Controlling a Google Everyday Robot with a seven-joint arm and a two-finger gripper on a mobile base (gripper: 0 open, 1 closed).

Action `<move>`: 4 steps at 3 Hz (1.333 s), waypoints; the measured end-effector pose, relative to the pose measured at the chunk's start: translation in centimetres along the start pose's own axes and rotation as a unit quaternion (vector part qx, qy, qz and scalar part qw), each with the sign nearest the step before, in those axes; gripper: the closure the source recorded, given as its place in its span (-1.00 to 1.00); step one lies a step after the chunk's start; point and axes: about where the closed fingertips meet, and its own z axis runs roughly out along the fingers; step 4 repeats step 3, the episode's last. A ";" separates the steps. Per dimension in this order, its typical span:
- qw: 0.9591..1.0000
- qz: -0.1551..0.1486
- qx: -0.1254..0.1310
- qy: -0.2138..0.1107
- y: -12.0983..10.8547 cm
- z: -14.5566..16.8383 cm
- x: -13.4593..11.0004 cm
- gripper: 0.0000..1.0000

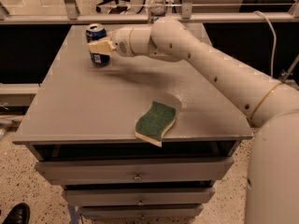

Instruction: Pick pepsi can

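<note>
Just one gripper (pixel 97 47), out at the far-left corner of the table (pixel 70 111), lying across the front of the single pepsi can (pixel 96 31). Closed on it or merely against it: cannot tell. Upright there, silver top showing above the gripper. Nearer, by the front edge, one green sponge (pixel 155 122), well apart from the can. Beyond the table, possibly one clear bottle (pixel 157 6). Below, three drawers (pixel 135 169).
</note>
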 end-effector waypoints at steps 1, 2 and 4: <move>1.000 0.008 0.020 -0.018 -0.8 -5.6 -0.1 1.00; 0.998 0.014 0.037 -0.043 -1.2 -12.3 -0.2 1.00; 0.996 0.022 0.062 -0.055 -2.3 -17.8 -0.2 1.00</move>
